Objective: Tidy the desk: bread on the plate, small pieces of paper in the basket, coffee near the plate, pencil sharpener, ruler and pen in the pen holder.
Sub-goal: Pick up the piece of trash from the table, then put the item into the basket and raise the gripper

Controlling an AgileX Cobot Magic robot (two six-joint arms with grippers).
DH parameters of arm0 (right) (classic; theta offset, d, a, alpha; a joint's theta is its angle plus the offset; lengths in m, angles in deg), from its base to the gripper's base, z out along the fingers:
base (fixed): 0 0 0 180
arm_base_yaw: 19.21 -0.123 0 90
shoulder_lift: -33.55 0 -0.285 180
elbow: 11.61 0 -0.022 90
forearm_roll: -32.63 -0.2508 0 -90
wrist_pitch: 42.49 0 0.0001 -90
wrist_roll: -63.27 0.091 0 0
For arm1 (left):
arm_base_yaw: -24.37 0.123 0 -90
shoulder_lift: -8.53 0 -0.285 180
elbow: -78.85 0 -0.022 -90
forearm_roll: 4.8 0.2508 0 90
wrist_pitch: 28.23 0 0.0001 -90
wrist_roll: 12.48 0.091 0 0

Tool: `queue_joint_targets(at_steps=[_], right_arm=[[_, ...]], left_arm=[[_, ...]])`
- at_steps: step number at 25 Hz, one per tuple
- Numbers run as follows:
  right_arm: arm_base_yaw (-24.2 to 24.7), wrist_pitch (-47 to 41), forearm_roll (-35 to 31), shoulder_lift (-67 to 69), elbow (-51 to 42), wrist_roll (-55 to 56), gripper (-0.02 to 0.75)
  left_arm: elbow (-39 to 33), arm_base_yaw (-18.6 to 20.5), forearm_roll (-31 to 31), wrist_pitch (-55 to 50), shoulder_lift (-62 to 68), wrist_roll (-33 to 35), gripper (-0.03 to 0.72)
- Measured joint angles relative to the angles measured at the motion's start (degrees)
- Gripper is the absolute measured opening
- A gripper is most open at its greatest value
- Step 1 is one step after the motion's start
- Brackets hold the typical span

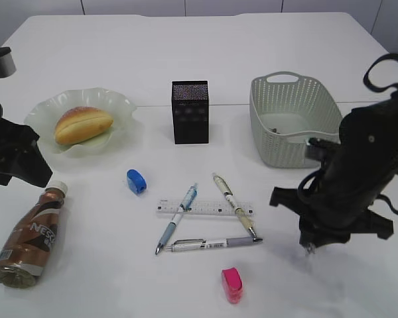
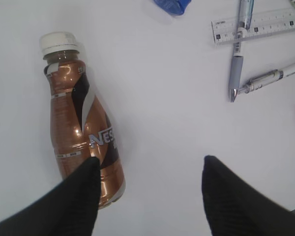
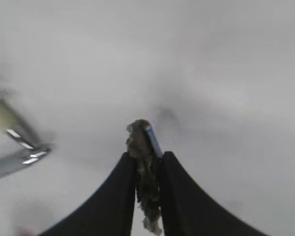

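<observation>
My right gripper (image 3: 148,155) is shut on a grey wadded piece of paper (image 3: 140,135) with a blue edge, low over the desk (image 1: 186,53) at the front right (image 1: 310,248). The basket (image 1: 295,119) stands behind it. My left gripper (image 2: 151,162) is open above the lying coffee (image 2: 78,123), its left finger over the bottle's lower body. The bread (image 1: 83,124) lies on the plate (image 1: 119,106). The pen holder (image 1: 190,111) stands at the centre back. In front of it lie the ruler (image 1: 205,208), three pens (image 1: 177,217) and a blue pencil sharpener (image 1: 136,181).
A pink pencil sharpener (image 1: 231,284) lies near the front edge. The coffee (image 1: 30,235) lies at the front left, cap toward the plate. The pens and ruler overlap in a loose triangle. My left gripper is at the far left edge.
</observation>
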Motion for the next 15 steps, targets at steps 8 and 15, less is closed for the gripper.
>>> queue_joint_targets(at_steps=[8, 15], right_arm=[[0.78, 1.0, 5.11, -6.44, 13.55, -0.62, 0.118], [5.78, -0.83, 10.3, -3.24, 28.07, -0.75, 0.118]], left_arm=[[0.0, 0.0, 0.0, 0.26, 0.0, 0.0, 0.475], [0.0, 0.0, 0.0, 0.26, 0.0, 0.0, 0.475]])
